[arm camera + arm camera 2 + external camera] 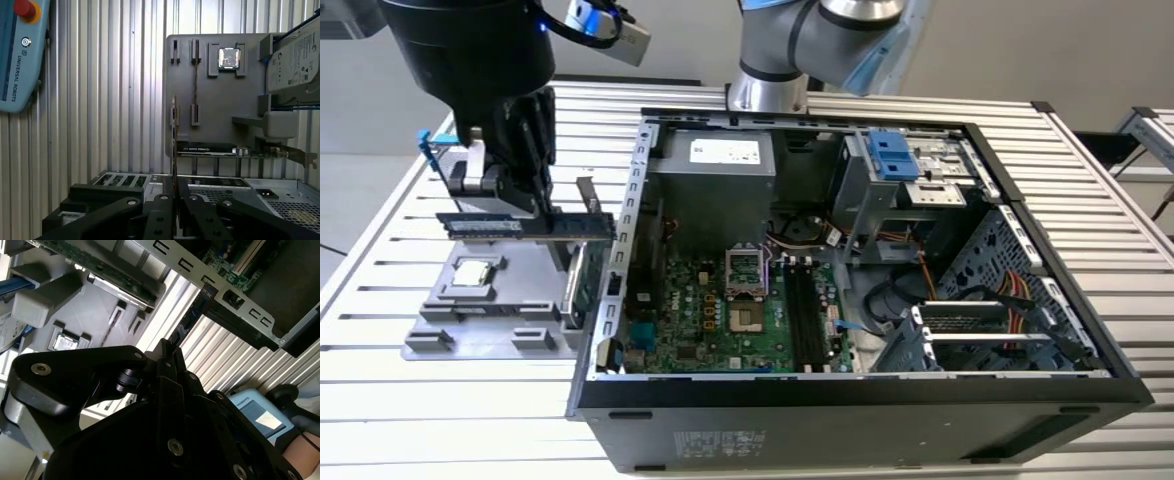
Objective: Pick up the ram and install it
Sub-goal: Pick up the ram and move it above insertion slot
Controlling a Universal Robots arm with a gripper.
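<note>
The ram is a long dark stick with a pale label. It hangs level above the grey parts fixture, at the exterior view's left, just outside the open computer case. My gripper is shut on its upper edge from above. In the first wrist view the ram shows edge-on as a thin line rising out of the shut gripper. In the second wrist view the ram runs from the gripper toward the case wall. The black memory slots lie on the motherboard inside the case.
The fixture holds a silver processor and an upright green expansion card next to the case wall. A silver hard drive stands on the fixture. A blue teach pendant lies on the slatted table. Drive cages and cables fill the case's other half.
</note>
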